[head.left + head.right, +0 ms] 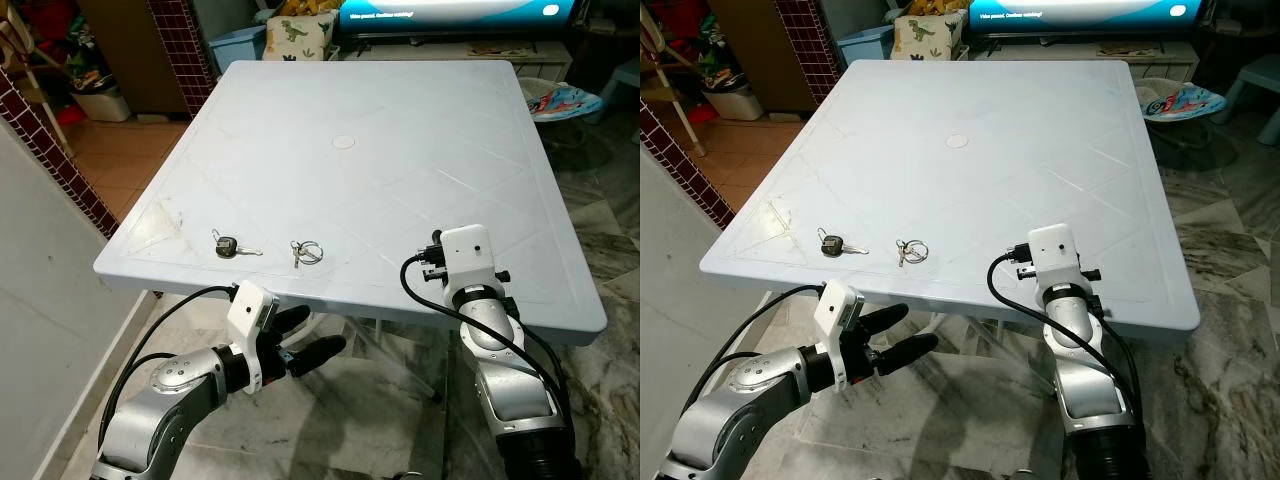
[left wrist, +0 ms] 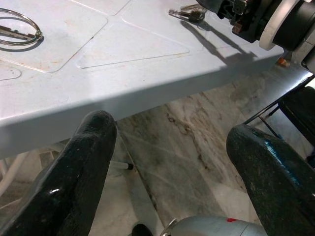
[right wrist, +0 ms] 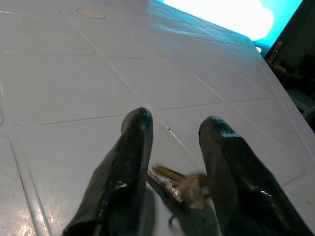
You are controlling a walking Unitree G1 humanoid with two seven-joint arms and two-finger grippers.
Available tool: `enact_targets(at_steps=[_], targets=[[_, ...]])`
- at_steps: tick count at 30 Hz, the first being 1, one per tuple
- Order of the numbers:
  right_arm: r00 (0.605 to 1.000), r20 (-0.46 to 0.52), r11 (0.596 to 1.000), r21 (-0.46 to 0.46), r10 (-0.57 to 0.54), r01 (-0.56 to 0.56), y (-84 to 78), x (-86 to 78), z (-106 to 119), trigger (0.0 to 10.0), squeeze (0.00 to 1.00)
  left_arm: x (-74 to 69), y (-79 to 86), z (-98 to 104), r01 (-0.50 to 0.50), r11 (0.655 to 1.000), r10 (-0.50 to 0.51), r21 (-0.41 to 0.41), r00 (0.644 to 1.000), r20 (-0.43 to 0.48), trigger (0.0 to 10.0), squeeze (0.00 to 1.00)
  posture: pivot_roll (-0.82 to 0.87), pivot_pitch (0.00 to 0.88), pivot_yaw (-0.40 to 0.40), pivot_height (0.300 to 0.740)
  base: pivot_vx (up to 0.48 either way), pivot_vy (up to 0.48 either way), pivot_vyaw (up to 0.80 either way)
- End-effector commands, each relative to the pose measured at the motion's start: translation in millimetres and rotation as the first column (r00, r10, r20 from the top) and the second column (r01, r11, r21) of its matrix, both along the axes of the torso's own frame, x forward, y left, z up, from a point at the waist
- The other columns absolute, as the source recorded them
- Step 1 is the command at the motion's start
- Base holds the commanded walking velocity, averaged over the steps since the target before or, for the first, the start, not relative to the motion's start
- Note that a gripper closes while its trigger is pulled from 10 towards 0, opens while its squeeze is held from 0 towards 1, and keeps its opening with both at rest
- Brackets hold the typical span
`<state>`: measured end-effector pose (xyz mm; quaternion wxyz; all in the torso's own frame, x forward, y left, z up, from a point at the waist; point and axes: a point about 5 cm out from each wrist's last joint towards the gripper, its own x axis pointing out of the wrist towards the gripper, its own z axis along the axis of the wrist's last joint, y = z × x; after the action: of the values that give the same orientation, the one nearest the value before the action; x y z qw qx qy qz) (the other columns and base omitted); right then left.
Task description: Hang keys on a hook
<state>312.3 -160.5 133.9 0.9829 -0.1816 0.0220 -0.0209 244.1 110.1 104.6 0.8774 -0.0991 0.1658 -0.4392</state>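
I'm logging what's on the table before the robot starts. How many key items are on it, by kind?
Key with a black head: 1
Metal ring with a key: 1
Brass keys between the right hand's fingers: 1 bunch
Total: 3

No text can be read with certainty. The screen (image 1: 455, 12), far beyond the table (image 1: 400, 120) and well ahead of both grippers, carries one line of small white letters on blue, but they are too blurred to make out. No label or number is legible elsewhere.
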Motion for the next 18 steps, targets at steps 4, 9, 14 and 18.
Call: enact_targets(at_steps=[4, 9, 14, 18], targets=[[0.999, 0.029, 1.000, -0.001, 0.029, -0.029, 3.8, -0.2, 13, 10.0, 1.00, -0.7, 3.6, -2, -0.002, 1.000, 0.003, 0.023, 1.000, -0.005, 10.0, 0.00, -0.08, 0.111, 0.113, 0.740, 0.000, 0.000, 0.00], [0.998, 0.051, 0.999, -0.037, 0.036, -0.034, 0.8, -4.6, 20, 10.0, 1.00, -0.9, 3.2, -2, 0.001, 1.000, -0.001, 0.024, 1.000, -0.006, 10.0, 0.00, -0.08, 0.112, 0.113, 0.740, 0.000, 0.000, 0.00], [1.000, -0.013, 1.000, -0.010, 0.028, -0.028, -2.0, -12.2, 15, 10.0, 1.00, -1.0, 2.9, -3, 0.002, 1.000, -0.002, 0.023, 1.000, -0.009, 10.0, 0.00, -0.09, 0.111, 0.112, 0.740, 0.000, 0.000, 0.00], [0.996, -0.071, 0.999, -0.001, 0.045, -0.045, -1.9, -18.5, 10, 10.0, 1.00, -0.9, 2.4, -3, 0.002, 1.000, -0.002, 0.023, 1.000, -0.009, 10.0, 0.00, -0.09, 0.111, 0.110, 0.740, 0.000, 0.000, 0.00]])
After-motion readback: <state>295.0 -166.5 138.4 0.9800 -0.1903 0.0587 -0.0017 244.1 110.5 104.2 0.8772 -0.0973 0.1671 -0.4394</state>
